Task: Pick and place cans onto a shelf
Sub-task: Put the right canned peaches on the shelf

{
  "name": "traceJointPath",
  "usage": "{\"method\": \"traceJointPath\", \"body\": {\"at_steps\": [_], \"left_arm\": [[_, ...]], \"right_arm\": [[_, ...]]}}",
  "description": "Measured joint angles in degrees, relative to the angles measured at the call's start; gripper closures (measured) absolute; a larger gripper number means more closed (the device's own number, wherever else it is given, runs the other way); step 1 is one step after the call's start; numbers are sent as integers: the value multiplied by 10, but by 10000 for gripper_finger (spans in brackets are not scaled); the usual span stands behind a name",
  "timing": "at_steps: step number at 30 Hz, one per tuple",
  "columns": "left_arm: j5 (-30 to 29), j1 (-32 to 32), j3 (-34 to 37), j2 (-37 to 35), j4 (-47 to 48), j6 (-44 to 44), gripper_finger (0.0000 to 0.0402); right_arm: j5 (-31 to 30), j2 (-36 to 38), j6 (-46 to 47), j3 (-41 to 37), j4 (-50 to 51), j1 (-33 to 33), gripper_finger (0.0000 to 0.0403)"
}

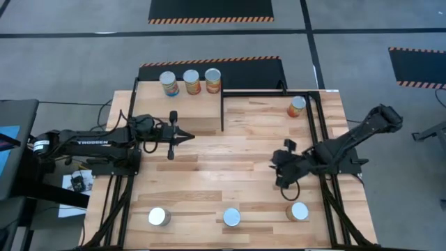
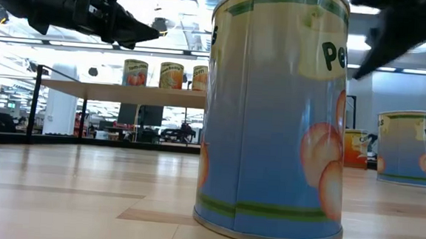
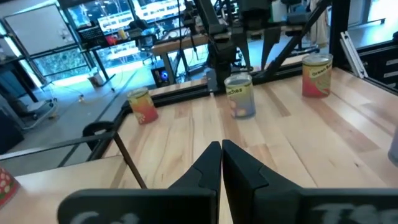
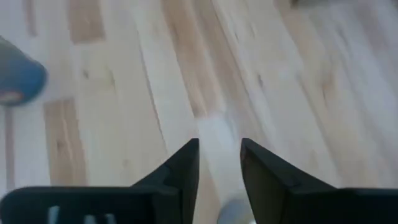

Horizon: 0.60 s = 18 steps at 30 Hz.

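Cans [image 1: 231,217] are standing upright along the counter's [image 1: 230,160] near edge; right hand [image 1: 279,167], slightly spread and empty, is hovering nearest them, left hand [image 1: 187,138] pressed together

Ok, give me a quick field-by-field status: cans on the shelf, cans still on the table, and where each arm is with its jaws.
shelf: light-wood platform at the table's far left corner
cans on shelf: three, in a row along its far edge
cans on table: four; three along the near edge, one at the far right
left gripper: by the shelf's near edge, jaws shut, holding nothing
right gripper: above the table's centre right, jaws slightly open, holding nothing
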<state>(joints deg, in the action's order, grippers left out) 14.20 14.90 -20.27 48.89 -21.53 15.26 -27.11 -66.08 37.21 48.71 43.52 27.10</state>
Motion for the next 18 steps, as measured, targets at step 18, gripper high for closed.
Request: {"method": "traceJointPath", "body": {"at_steps": [18], "left_arm": [[0, 0, 0, 0, -2, 5, 397]], "right_arm": [[31, -95, 222, 12, 175, 19, 285]]}}
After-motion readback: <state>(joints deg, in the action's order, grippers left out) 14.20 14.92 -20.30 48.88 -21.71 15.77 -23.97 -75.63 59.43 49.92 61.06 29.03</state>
